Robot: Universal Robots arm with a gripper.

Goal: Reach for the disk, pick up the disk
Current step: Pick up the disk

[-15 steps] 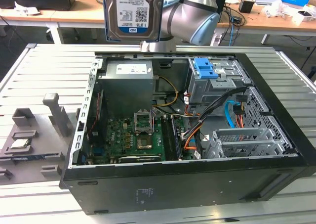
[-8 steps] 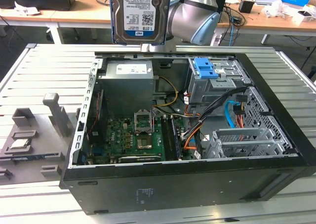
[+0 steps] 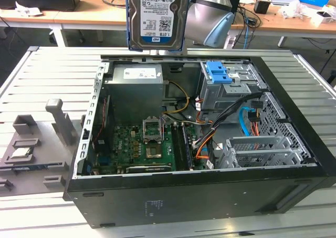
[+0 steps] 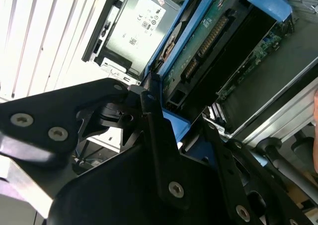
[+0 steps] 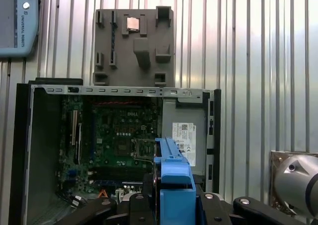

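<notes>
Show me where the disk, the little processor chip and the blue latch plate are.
disk (image 3: 156,22): exterior view, on its printed label.
processor chip (image 5: 133,24): first wrist view, on its silver top.
blue latch plate (image 3: 219,72): exterior view, on the middle of the plate.

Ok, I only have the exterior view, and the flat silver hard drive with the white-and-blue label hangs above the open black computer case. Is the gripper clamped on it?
Observer: Yes. In the second wrist view the gripper is shut on the disk, its black fingers pressing the blue plastic rail frame from both sides.
Operator: What does the face turned away from me look like?
Observer: It carries a bare green circuit board, seen in the second wrist view.
</notes>
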